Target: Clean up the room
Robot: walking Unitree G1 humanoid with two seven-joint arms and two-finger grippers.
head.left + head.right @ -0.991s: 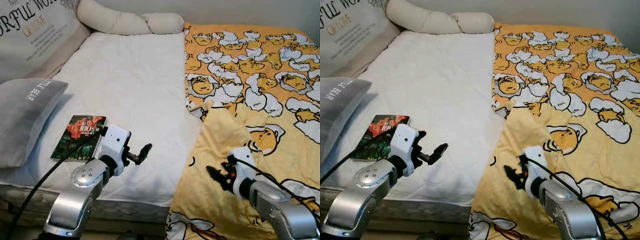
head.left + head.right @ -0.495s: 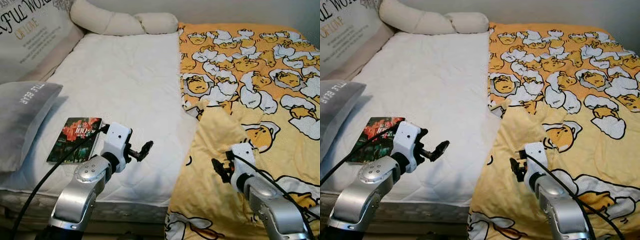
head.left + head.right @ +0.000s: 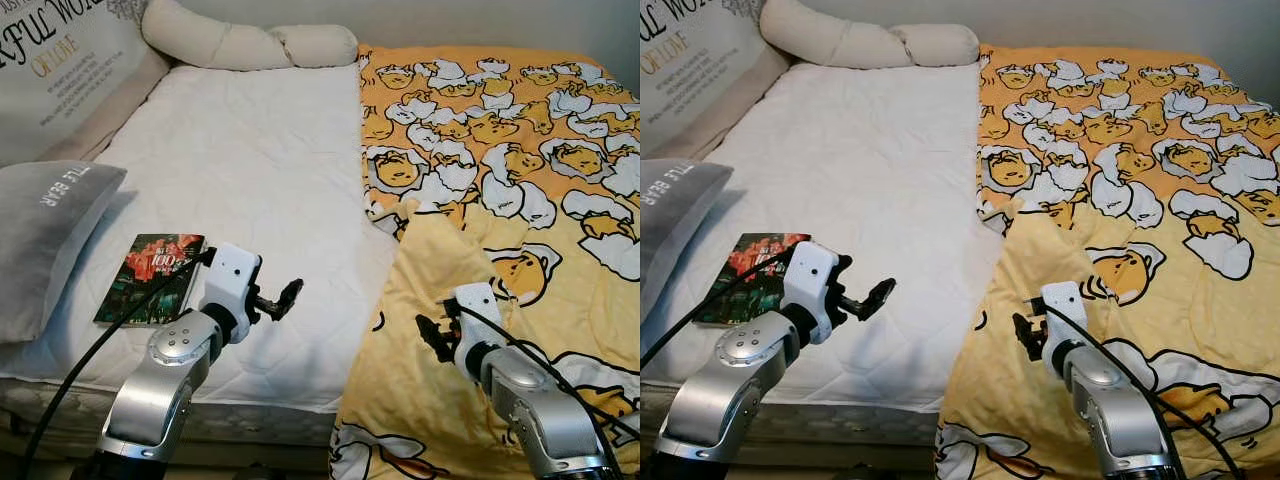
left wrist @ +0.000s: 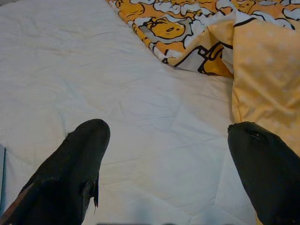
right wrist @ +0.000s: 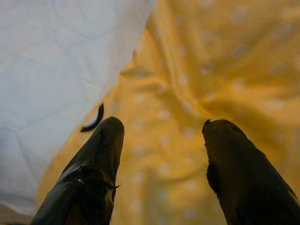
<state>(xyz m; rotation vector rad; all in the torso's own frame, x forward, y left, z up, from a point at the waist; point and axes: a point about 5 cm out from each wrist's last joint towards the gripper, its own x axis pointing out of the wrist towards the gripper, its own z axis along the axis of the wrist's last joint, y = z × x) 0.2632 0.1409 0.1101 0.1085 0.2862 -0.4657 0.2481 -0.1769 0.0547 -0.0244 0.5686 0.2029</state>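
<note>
A yellow duvet [image 3: 500, 150] with a cartoon print covers the right half of the bed. Its near corner [image 3: 445, 260] is folded back, plain yellow underside up. My right gripper [image 3: 432, 335] hovers open just above that underside, near the edge where duvet meets white sheet [image 5: 61, 56]. A dark book [image 3: 150, 277] with a red cover picture lies on the sheet [image 3: 250, 170] at the front left. My left gripper [image 3: 287, 297] is open and empty over the bare sheet, right of the book. In the left wrist view the duvet [image 4: 267, 61] lies beyond the fingertips [image 4: 89, 140].
A grey pillow [image 3: 45, 235] lies at the bed's left edge beside the book. A printed cushion [image 3: 60, 70] leans at the far left, and a cream bolster [image 3: 250, 45] runs along the head of the bed. The bed's front edge is just below both arms.
The right arm has edged forward and a little left over the folded duvet corner. The left arm has hardly moved. The camera view shifted slightly.
</note>
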